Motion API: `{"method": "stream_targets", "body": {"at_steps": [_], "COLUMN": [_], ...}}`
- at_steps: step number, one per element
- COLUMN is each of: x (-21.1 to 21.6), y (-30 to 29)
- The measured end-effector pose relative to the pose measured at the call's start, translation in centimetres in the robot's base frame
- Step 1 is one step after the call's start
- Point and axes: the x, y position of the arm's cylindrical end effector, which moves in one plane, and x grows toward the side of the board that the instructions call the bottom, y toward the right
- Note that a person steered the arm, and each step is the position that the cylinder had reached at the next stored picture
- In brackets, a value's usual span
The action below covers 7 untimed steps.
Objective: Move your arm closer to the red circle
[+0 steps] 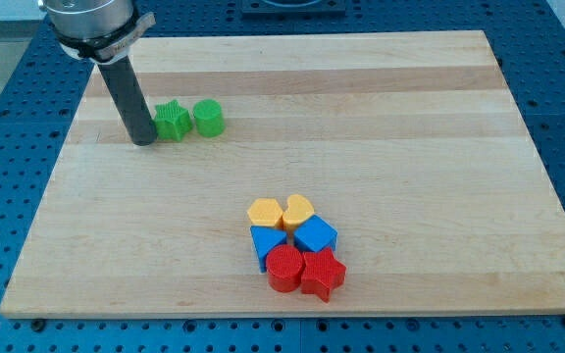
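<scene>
The red circle [284, 268] sits near the view's bottom centre of the wooden board [381, 118], in a tight cluster. A red star [324, 275] touches its right side. A blue triangle [267, 242] and a blue cube [315, 236] sit just above it, with a yellow hexagon [264, 212] and a yellow heart [298, 209] above those. My tip [143, 141] rests on the board at the view's upper left, far from the red circle and just left of a green star [173, 121].
A green cylinder-like block [208, 117] stands right of the green star. The board lies on a blue perforated table [8, 147] that shows on all sides. The arm's metal flange [91, 22] hangs over the board's upper left corner.
</scene>
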Motion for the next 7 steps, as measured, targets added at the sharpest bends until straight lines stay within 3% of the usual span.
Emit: {"method": "stream_targets", "body": {"at_steps": [2,5,7], "x": [0.3,11.1,14.8], "y": [-0.7,0.5,-0.2]}}
